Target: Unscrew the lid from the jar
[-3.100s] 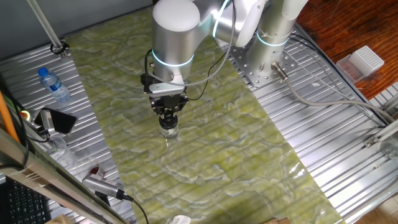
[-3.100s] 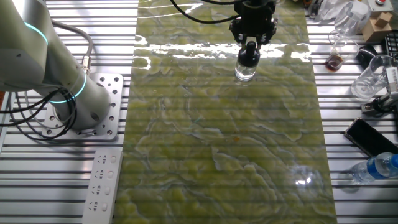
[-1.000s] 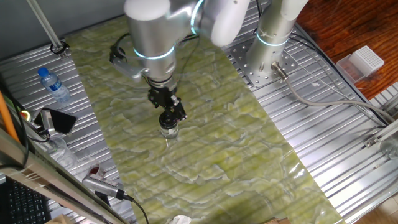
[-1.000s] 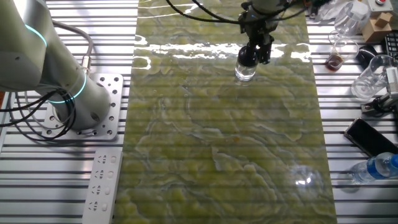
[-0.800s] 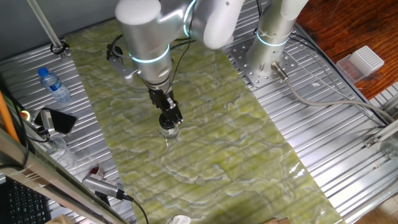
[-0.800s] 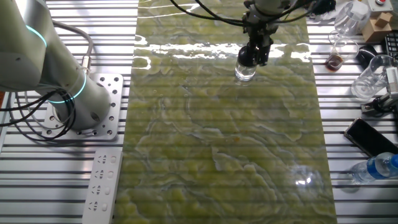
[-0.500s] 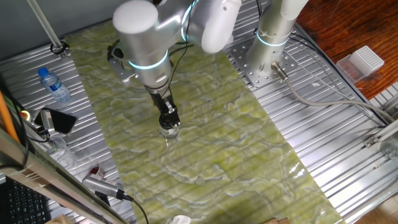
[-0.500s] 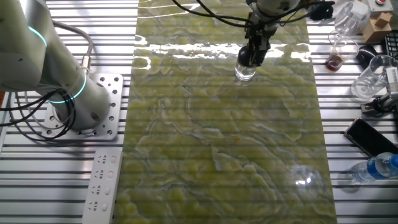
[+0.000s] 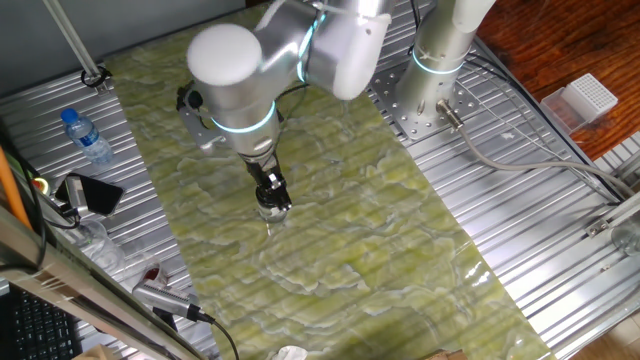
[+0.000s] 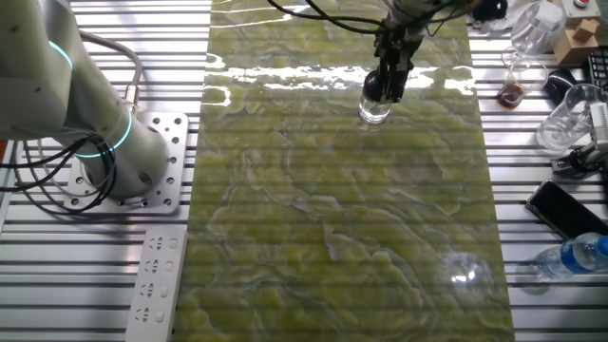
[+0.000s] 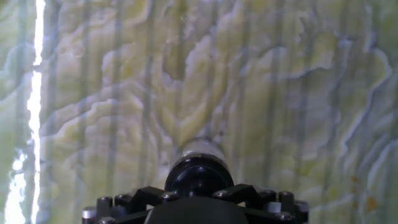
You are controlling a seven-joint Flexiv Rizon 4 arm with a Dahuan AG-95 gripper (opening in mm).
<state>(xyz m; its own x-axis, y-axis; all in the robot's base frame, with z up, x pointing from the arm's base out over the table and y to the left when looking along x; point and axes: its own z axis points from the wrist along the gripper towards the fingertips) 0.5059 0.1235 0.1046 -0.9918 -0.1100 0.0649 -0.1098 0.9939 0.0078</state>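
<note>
Black lid (image 11: 198, 176) sits on glass jar (image 10: 374, 110), 12 o'clock on mat; gripper (image 10: 386, 87) jaws clamped on lid. Unscrewing underway, lid not off.

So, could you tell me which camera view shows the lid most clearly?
The hand view: the lid fills the lower centre, round and black. In both fixed views the gripper mostly covers it, with only the jar visible below.
</note>
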